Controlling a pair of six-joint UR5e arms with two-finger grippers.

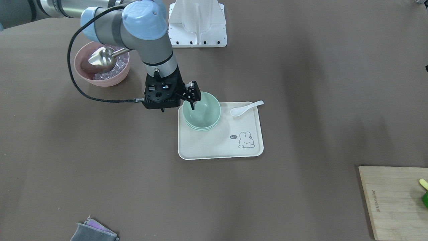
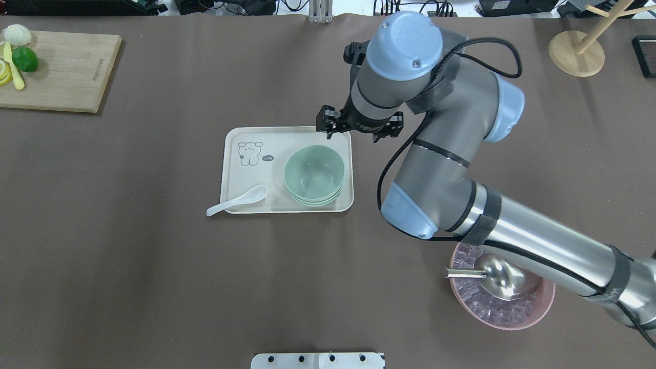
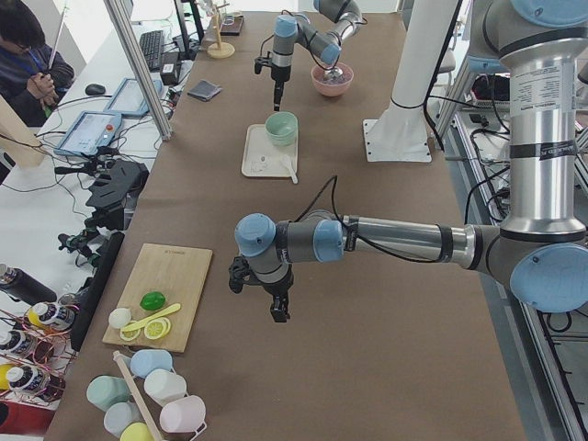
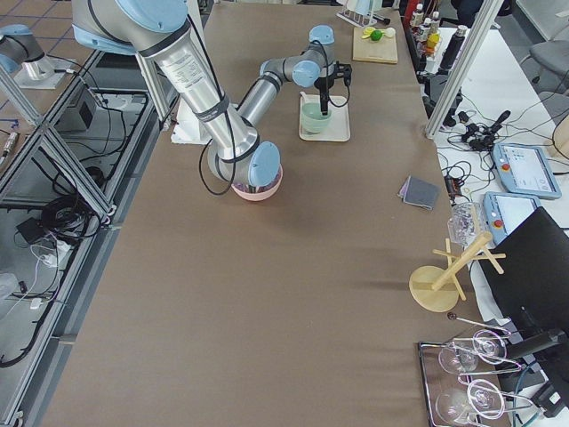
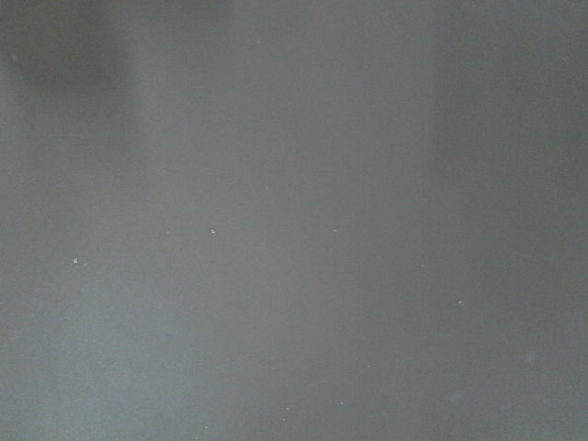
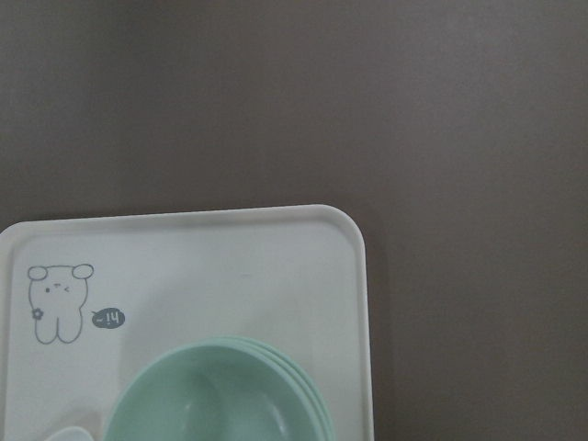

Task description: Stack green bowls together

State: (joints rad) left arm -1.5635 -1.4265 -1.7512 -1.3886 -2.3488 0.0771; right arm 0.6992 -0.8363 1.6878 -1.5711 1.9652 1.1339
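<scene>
Three small, round, pale mint-green plastic bowls point(image 1: 204, 110) sit nested in one stack on the cream rectangular tray point(image 1: 214, 147) with a rabbit drawing, at the tray's end toward the robot's right. A white spoon point(image 1: 245, 107) lies beside the stack, its handle reaching over the tray's rim. The right gripper point(image 1: 193, 104) points down above the tray, well above the stack's rim and off to its side, and carries nothing. Its fingers are wide open. The left gripper point(image 3: 278, 310) hangs over bare brown table, well apart from the tray, and its fingers' state cannot be judged.
</scene>
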